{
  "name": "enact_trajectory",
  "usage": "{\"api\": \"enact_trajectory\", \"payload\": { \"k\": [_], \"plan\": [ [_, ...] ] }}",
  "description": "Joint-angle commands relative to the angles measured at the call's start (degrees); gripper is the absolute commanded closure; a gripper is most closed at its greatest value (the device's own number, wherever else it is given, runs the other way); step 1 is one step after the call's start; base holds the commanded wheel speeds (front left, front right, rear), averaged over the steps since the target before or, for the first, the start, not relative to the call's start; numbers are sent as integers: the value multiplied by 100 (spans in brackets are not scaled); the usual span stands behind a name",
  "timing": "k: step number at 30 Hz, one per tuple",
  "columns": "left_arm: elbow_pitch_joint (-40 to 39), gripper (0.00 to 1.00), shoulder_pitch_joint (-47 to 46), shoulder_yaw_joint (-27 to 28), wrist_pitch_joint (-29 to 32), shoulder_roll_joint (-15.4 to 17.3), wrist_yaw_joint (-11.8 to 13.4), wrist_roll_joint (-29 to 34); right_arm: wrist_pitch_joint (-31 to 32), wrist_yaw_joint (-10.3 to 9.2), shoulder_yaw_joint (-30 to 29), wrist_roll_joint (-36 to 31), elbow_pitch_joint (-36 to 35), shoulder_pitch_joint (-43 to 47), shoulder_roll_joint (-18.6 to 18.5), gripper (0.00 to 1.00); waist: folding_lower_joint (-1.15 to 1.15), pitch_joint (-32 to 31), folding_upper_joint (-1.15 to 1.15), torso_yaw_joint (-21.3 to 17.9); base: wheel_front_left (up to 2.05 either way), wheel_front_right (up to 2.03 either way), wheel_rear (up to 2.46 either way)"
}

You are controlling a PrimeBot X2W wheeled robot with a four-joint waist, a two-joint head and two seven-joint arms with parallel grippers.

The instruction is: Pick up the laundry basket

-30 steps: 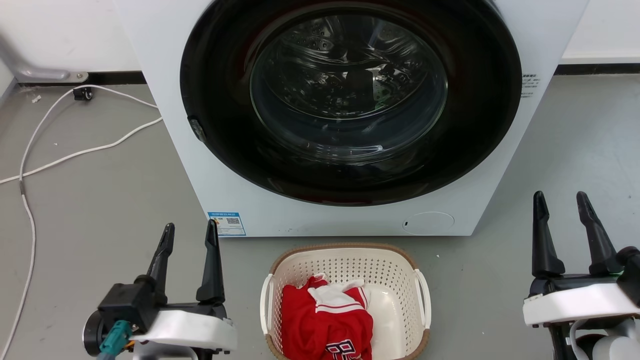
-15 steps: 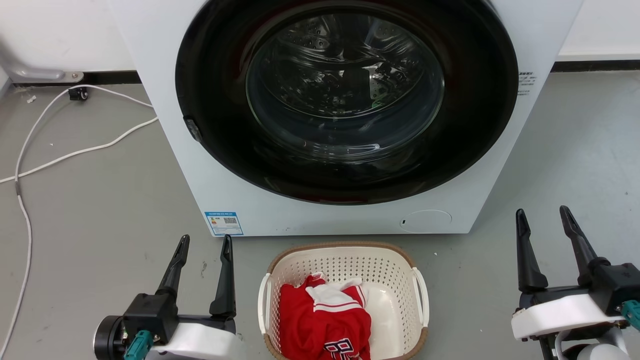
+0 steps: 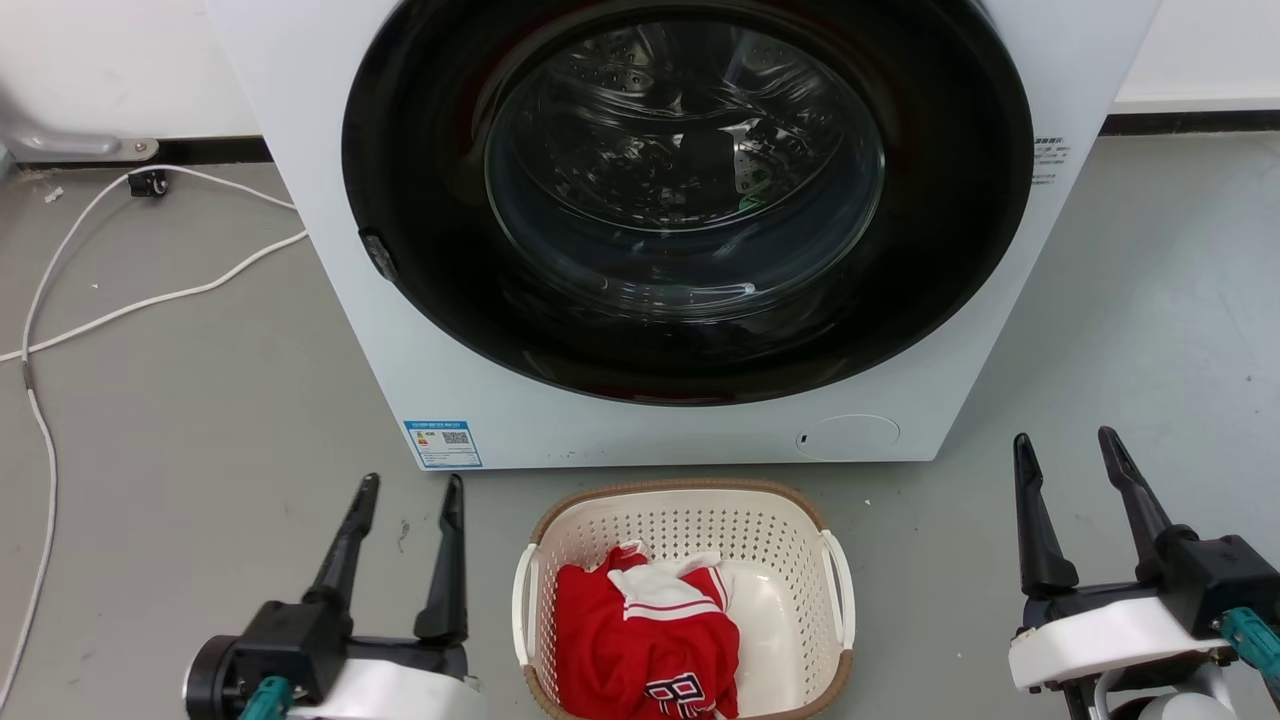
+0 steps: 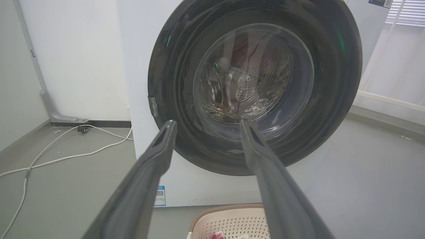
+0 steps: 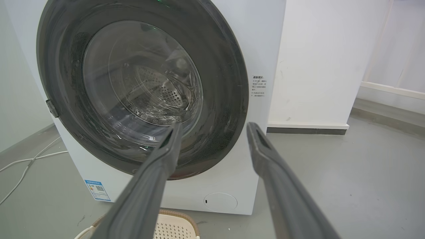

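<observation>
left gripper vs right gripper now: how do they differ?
Spacing: left gripper close beside the laundry basket, right gripper farther out. Height: left gripper's tips lower in the head view than right gripper's. Shared: both open, empty, pointing toward the washing machine.

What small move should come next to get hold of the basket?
Probably swing both open hands inward toward the side handles: the left hand and right hand flank the laundry basket well clear of it, and it sits on the floor untouched.
</observation>
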Motion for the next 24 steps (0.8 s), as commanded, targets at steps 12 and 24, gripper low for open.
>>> {"api": "enact_trajectory", "payload": {
  "k": [12, 24],
  "plan": [
    [233, 0, 205, 501, -147, -283, -581, 498, -147, -2, -20, 179, 239, 0, -12, 0, -1, -21, 0, -30, 0, 0, 0],
    [467, 0, 193, 479, -164, -314, -666, 665, -157, -2, 37, 114, 386, -11, -12, 0, -1, -66, 0, -23, 0, 0, 0]
  ]
}}
